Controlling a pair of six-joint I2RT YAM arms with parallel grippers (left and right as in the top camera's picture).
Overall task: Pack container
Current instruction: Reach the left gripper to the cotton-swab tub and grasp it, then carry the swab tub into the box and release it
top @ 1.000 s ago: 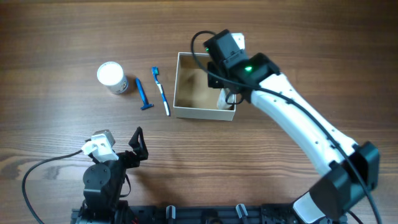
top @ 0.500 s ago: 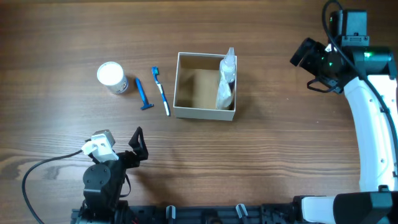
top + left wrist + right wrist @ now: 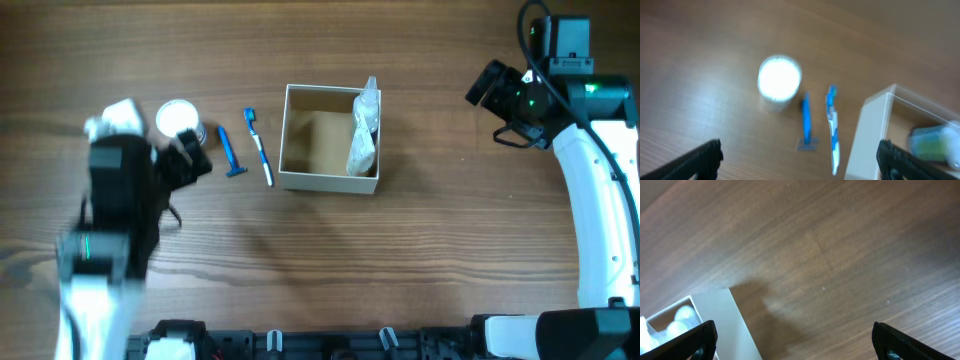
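Wooden table (image 3: pixel 420 260) holds a square white cardboard box (image 3: pixel 327 182), partly packed. My left gripper (image 3: pixel 197 153), fingers spread, hangs by the round white-lidded jar (image 3: pixel 176 117), likely my next grasp

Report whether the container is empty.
Not empty: a clear plastic packet lies along the container's right wall; the rest of its floor is bare.

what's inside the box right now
Inside the container, one clear whitish packet lies against the right wall. The rest of the floor is bare brown card. Whatever lies beneath the packet is hidden.
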